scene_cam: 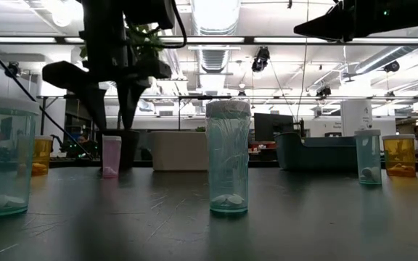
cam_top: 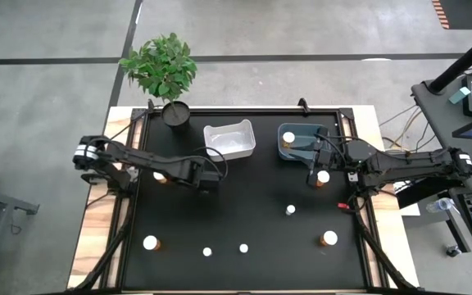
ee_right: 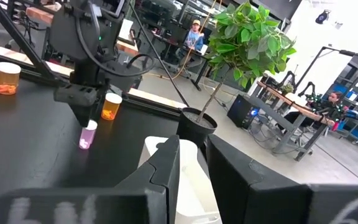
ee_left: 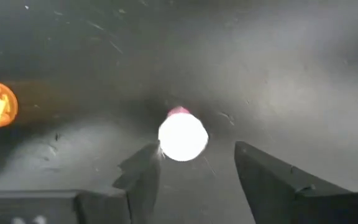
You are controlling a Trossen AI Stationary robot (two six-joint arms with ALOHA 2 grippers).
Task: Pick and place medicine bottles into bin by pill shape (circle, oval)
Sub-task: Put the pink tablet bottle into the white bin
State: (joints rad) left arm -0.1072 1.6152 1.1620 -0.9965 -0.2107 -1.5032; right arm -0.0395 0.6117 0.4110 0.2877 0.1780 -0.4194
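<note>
My left gripper (cam_top: 207, 178) is open and points down over a small bottle with a white cap and a pinkish body (ee_left: 182, 135), which stands upright on the black mat. In the left wrist view its fingers stand on either side of the cap. In the low view its fingertips (scene_cam: 112, 119) hang just above the bottle (scene_cam: 111, 156). My right gripper (cam_top: 313, 172) is high above the mat by the blue-grey bin (cam_top: 301, 141). Its fingers (ee_right: 193, 160) are shut to a narrow slit and hold nothing. An amber bottle (cam_top: 324, 177) stands beside it.
A white bin (cam_top: 229, 139) stands at the far middle, with a potted plant (cam_top: 170, 74) behind it. Other bottles stand on the mat (cam_top: 150, 242) (cam_top: 207, 251) (cam_top: 243, 247) (cam_top: 290, 210) (cam_top: 329, 238) (cam_top: 161, 176). A small red object (cam_top: 342, 206) lies near the right edge.
</note>
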